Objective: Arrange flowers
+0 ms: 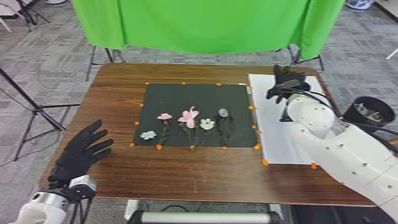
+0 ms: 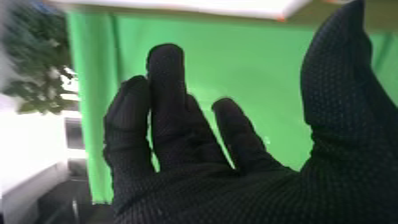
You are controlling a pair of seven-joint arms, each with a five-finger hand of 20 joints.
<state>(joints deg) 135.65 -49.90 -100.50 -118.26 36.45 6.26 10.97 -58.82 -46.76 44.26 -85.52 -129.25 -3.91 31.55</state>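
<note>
Grey carpet tiles [image 1: 58,52] spread round the counter [image 1: 178,175], a brown wooden one, in the head view, with a bright green cloth [image 1: 204,25] hanging beyond its far side and a black metal stand [image 1: 37,106] to its left. On the counter lies a black square mat [image 1: 178,97] with small orange pieces along its edges. Five artificial-looking flowers are on its nearer half: from left to right, a small pale blue bloom [image 1: 147,135], a small pink bloom [image 1: 164,116], a larger pink bloom [image 1: 188,117], a creamy white bloom [image 1: 207,124] and a bluish-purple bloom [image 1: 223,113]. A long white sheet [image 1: 277,140] lies just to the mat's right, and a black bin [image 1: 382,112] stands past the counter's right edge. The left hand [image 1: 75,155], gloved in black, is open at the counter's left side, fingers loosely extended and empty. The right hand [image 1: 289,82] is over the sheet's far end.

In the right wrist view, the right hand [image 2: 222,192] is wide open and empty, its fingers fairly straight and the thumb well apart from them. Behind it are the green cloth and a dark leafy plant [image 2: 40,55].
</note>
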